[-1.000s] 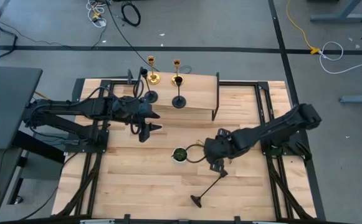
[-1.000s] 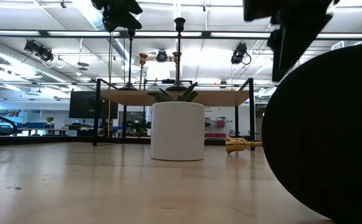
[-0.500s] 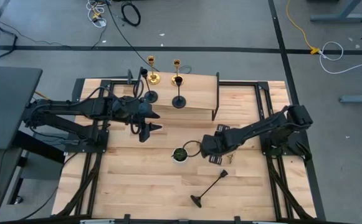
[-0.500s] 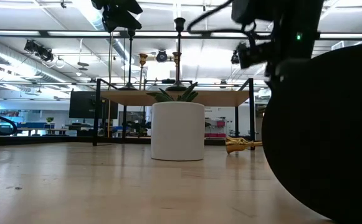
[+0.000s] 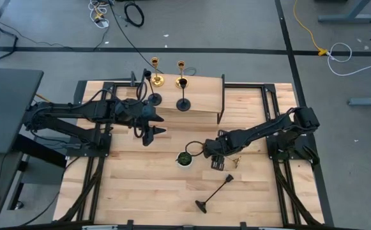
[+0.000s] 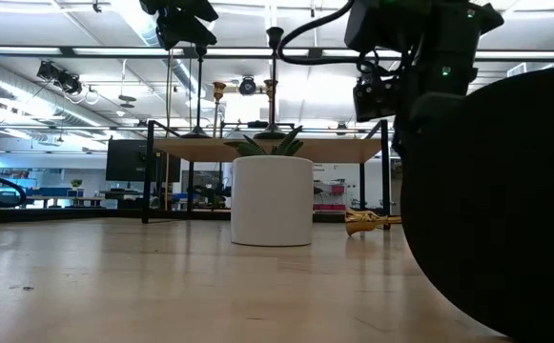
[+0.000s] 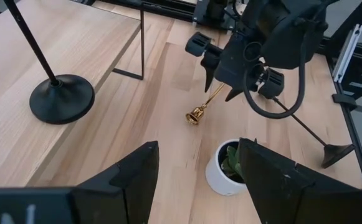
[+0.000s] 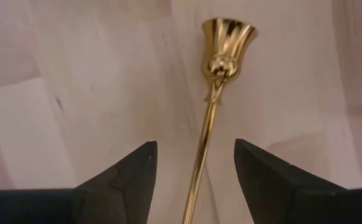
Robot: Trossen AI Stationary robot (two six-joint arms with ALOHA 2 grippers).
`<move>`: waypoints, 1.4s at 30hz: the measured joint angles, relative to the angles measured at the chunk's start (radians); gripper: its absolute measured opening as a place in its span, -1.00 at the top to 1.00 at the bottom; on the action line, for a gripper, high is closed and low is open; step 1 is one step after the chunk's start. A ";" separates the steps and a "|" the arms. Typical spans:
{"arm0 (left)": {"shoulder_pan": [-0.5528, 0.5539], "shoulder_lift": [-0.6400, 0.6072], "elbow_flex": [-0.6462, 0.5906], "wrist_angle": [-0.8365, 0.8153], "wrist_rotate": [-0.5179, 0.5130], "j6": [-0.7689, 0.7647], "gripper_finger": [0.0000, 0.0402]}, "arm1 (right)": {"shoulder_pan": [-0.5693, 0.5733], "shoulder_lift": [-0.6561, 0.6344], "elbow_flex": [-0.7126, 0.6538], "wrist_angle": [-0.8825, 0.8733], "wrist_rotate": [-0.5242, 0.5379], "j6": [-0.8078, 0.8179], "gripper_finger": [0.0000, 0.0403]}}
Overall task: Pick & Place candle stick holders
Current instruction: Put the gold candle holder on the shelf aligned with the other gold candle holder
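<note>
A gold candle stick holder [image 8: 207, 124] lies on its side on the table, cup end [image 7: 194, 116] toward the white bowl; it also shows in the high view [image 5: 235, 162]. My right gripper [image 8: 193, 180] hovers open just above it, one finger on each side of the stem, touching nothing [image 5: 216, 161]. A black holder [image 5: 214, 193] lies on its side nearer the table's near edge. Two gold holders [image 5: 154, 70] and two black ones [image 5: 183, 102] stand upright on the raised wooden shelf [image 5: 204, 96]. My left gripper [image 5: 150, 132] waits open beside the shelf.
A small white bowl with green contents [image 5: 184, 158] stands just left of my right gripper. The shelf's black metal legs [image 5: 222, 102] stand behind it. In the low view the lying black holder's round base [image 6: 491, 210] fills the right side.
My right gripper has moved from over the lying black holder's top end toward the table's left and far side, come down, and now hangs over the lying gold holder. Neither lying holder has moved.
</note>
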 joint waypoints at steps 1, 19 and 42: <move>0.000 0.000 0.000 0.000 0.000 0.000 -0.11 | -0.004 0.001 0.000 0.004 0.000 0.000 -0.06; 0.000 0.000 0.000 0.000 0.000 0.000 -0.11 | -0.035 0.001 -0.163 0.216 -0.053 0.008 -0.06; 0.000 0.000 0.000 0.000 0.000 0.002 -0.11 | -0.036 0.000 -0.183 0.244 -0.035 0.015 0.49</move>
